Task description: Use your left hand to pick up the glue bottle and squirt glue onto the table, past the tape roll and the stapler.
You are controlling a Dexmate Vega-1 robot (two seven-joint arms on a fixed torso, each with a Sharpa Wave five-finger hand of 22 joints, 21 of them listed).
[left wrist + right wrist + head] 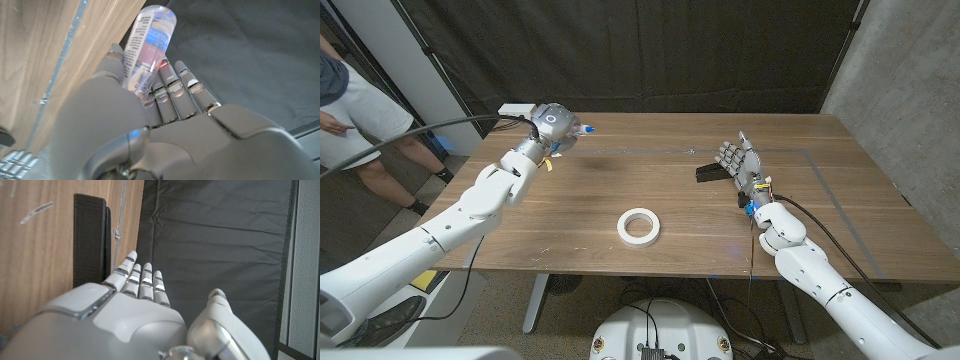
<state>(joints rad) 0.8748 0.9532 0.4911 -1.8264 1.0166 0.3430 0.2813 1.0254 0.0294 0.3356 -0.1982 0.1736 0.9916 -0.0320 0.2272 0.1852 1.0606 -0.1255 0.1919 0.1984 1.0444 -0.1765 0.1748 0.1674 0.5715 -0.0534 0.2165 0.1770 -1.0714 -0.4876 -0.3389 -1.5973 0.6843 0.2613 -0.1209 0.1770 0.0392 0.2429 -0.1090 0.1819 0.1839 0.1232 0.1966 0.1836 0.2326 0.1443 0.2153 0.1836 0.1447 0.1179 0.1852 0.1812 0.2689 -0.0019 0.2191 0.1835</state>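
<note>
Now at squirt step: left hand (548, 126) grips glue bottle (148, 47) over the table's (720, 240) far left corner.
Next needs letting go, beyond tape roll (639, 226) and stapler (712, 172); right hand (744, 166) empty, fingers straight.

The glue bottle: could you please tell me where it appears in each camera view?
Head view: glue bottle at far left of the table, in the left hand.
Left wrist view: upper centre, gripped by the fingers.
Right wrist view: absent.
Shared landmark: the wooden table.
</note>
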